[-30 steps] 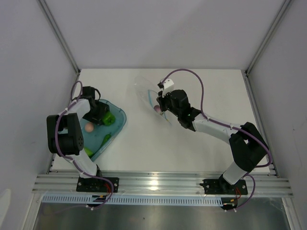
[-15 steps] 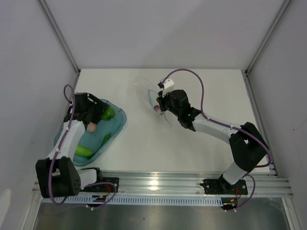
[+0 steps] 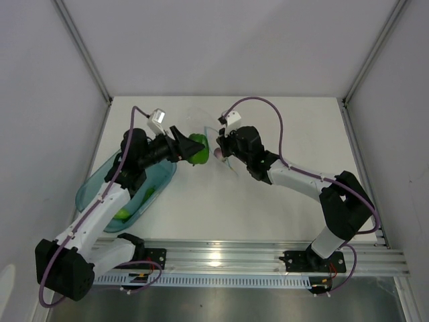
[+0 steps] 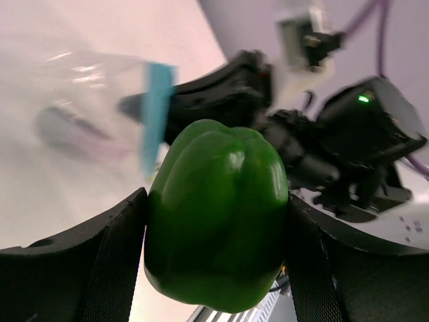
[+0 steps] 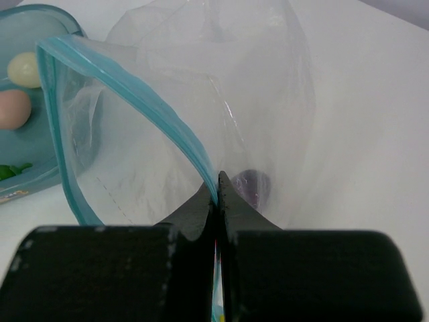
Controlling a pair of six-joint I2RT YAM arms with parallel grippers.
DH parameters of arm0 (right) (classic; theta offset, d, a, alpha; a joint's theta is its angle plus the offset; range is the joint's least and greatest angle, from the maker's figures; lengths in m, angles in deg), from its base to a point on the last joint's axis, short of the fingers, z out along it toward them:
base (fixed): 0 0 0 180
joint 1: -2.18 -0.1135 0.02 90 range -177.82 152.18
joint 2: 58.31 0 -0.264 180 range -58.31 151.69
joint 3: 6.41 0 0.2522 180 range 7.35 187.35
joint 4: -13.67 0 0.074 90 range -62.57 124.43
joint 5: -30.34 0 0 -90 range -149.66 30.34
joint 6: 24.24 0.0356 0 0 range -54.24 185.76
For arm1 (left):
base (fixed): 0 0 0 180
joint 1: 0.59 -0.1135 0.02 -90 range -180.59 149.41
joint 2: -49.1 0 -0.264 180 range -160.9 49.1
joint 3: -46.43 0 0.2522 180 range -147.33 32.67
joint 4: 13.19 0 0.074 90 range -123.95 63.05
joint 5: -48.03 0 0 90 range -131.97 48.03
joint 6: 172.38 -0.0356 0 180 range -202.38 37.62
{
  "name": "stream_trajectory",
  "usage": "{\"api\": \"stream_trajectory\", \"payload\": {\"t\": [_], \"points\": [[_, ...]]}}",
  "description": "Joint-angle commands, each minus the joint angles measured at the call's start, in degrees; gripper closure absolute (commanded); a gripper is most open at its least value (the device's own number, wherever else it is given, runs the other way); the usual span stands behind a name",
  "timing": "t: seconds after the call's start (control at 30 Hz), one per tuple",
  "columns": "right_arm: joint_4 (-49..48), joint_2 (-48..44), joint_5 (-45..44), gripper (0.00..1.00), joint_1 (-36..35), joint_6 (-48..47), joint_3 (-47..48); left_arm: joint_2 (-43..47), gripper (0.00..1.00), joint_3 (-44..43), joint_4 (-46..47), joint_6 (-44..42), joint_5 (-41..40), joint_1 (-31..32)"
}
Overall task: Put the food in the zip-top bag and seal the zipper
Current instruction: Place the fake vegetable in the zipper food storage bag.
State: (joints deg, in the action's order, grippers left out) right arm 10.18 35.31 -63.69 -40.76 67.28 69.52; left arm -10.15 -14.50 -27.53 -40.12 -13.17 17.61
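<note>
My left gripper (image 3: 190, 149) is shut on a bright green toy pepper (image 3: 197, 147), which fills the left wrist view (image 4: 218, 215), and holds it in the air just left of the bag's mouth. My right gripper (image 3: 221, 144) is shut on the teal-blue zipper strip (image 5: 141, 114) of the clear zip-top bag (image 5: 221, 87) and holds the mouth open. A purple food piece (image 5: 253, 184) lies inside the bag. More food lies in the blue tray (image 3: 90, 191): green pieces (image 3: 147, 194), and a pink ball (image 5: 12, 109) and a pale ball (image 5: 25, 67).
The translucent blue oval tray sits at the left of the white table (image 3: 281, 215). Grey walls and metal posts close the table in on the left, right and back. The aluminium rail (image 3: 228, 258) runs along the near edge.
My left arm has lifted the green pepper out of the tray and swung right, up to the bag's mouth. My right gripper has kept holding the bag in place.
</note>
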Motion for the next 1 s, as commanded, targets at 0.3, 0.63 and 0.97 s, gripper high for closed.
{"api": "stream_trajectory", "payload": {"t": [0.3, 0.63, 0.97], "points": [[-1.20, 0.25, 1.83, 1.00, -0.57, 1.11, 2.69, -9.92, 0.99, -2.47, 17.92, -0.95, 7.44, 6.15], [-2.69, -3.79, 10.44, 1.00, 0.05, 5.33, 0.41, -14.58, 0.99, -4.23, 4.72, -0.16, -6.72, 6.06], [-2.87, -8.28, 16.16, 1.00, 0.14, 8.06, -1.79, -14.50, 0.99, -6.26, -5.12, -0.16, -16.12, 5.80]]}}
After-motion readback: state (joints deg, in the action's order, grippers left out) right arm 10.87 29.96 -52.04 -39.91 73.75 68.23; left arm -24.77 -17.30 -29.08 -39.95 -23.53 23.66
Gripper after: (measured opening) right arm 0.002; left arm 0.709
